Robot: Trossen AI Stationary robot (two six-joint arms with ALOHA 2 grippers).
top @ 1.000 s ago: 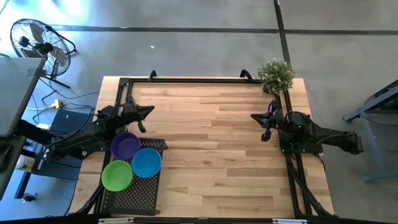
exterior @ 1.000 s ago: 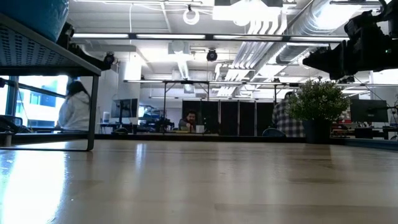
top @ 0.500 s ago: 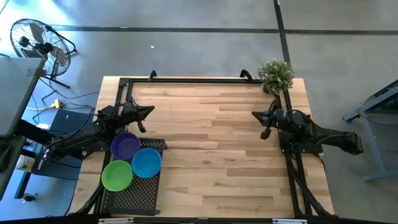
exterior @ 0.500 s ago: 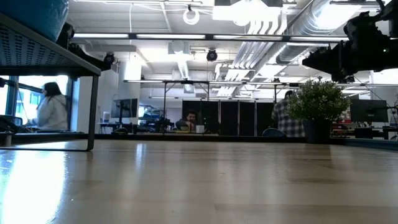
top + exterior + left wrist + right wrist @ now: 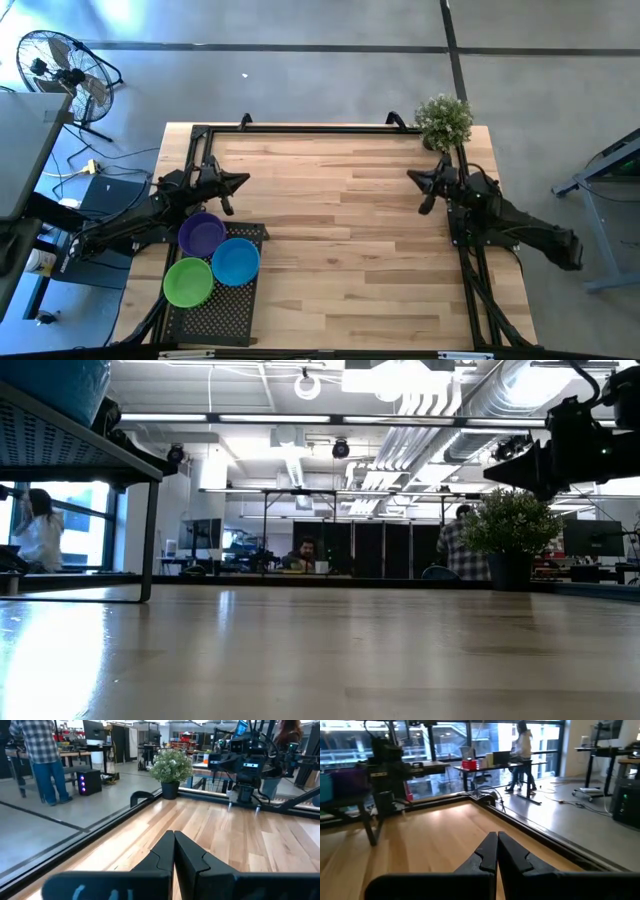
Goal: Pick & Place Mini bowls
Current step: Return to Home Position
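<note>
High view, table read as a clock face with 12 at the far edge.

Off the table, past 10 o'clock: floor fan point(image 5: 62, 68) on the concrete.

Left gripper point(image 5: 240, 180) at about 10 o'clock, close to the left edge of the table point(image 5: 340, 250) and pointing toward the middle. In the left wrist view its fingers point(image 5: 162, 856) are pressed together with nothing between them.

Black perforated shelf point(image 5: 225, 310) at 8 o'clock, by the near left corner. Three colours of mini bowl sit on its far end:
- purple bowl point(image 5: 201, 234) farthest back, just below the left arm
- blue bowl point(image 5: 236, 261) at purple's 4 o'clock, rims meeting
- green bowl point(image 5: 188, 282) at purple's 6 o'clock, beside blue

From above each reads as one disc, so the number stacked under each cannot be told. In the low view the shelf is raised on legs, with a blue bowl on top of it.

Right gripper point(image 5: 414, 180) at about 2 o'clock, near the right edge and pointing inward. Its fingers point(image 5: 487, 854) are closed on each other, holding nothing.

Potted plant point(image 5: 443, 120) at 1 o'clock, on the far right corner, just behind the right gripper.

A person point(image 5: 523, 751) stands at a desk in the room beyond.
</note>
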